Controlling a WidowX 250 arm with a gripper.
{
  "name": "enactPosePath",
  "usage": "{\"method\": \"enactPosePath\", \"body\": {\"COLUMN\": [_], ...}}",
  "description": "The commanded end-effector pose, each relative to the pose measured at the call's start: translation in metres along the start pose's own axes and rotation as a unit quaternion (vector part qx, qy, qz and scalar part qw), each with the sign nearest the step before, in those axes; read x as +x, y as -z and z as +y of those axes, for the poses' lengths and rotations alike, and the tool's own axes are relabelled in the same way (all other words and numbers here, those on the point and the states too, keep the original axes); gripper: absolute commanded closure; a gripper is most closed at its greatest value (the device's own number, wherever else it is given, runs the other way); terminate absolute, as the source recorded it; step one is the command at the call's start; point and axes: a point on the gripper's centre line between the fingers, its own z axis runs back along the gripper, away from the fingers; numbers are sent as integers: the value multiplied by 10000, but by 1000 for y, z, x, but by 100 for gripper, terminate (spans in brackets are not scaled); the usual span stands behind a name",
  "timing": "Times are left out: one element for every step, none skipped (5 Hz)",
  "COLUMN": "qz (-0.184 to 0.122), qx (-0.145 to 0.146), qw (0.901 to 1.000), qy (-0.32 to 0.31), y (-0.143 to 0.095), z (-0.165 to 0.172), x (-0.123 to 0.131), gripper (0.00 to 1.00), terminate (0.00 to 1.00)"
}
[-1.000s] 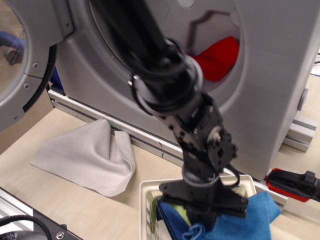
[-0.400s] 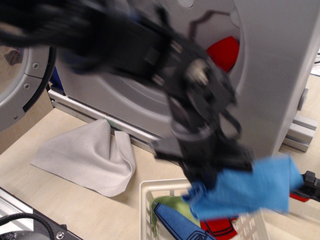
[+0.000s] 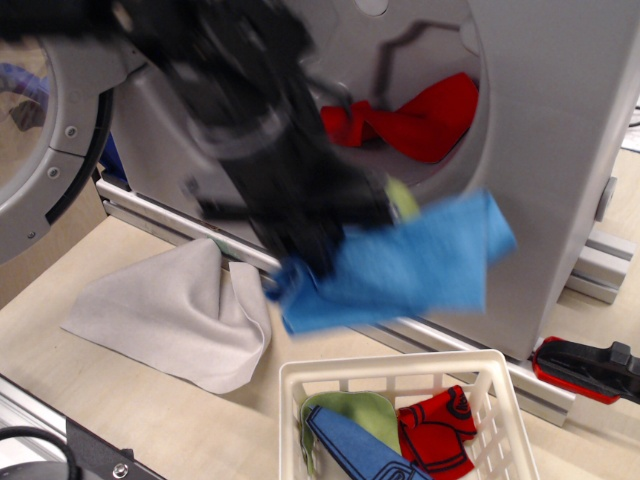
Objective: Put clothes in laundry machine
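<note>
right now the black arm is a motion-blurred mass across the upper middle of the view, and its gripper (image 3: 305,250) sits at the lower end of that blur, closed on the upper left edge of the bright blue cloth (image 3: 410,265). the fingers themselves are too smeared to make out singly. the blue cloth hangs in the air, stretched out to the right of the gripper, above the white basket (image 3: 300,385) and in front of the lower rim of the drum opening of the laundry machine (image 3: 560,150). just behind its top edge a bit of light green cloth (image 3: 402,200) shows at the drum lip. inside the drum lies a red cloth (image 3: 420,120). the round door (image 3: 50,150) stands open at the far left. down in the basket are a green piece (image 3: 350,410), a blue piece (image 3: 355,450) and a red piece with dark print (image 3: 435,435). a light grey cloth (image 3: 170,315) lies flat on the table (image 3: 150,420) in front of the machine, and a red and black tool (image 3: 590,368) rests at the right edge.
</note>
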Motion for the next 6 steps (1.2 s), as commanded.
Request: {"method": "enactPosePath", "body": {"qz": [-559,-794,-970,-1183,-1291,-1345], "qx": [139,278,376,365,388,399], "qw": [9969,9933,9902,9875,9862,9832], "qy": [-530,-791,-937,-976,-958,-1164], "y": [-28,-22,-2,18,32,43], "z": [42,54,51,42,31,27], "x": [56,80,98,110,122,138], "gripper": [100,100,100,100,100,100], "terminate": [0,0,0,0,0,0]}}
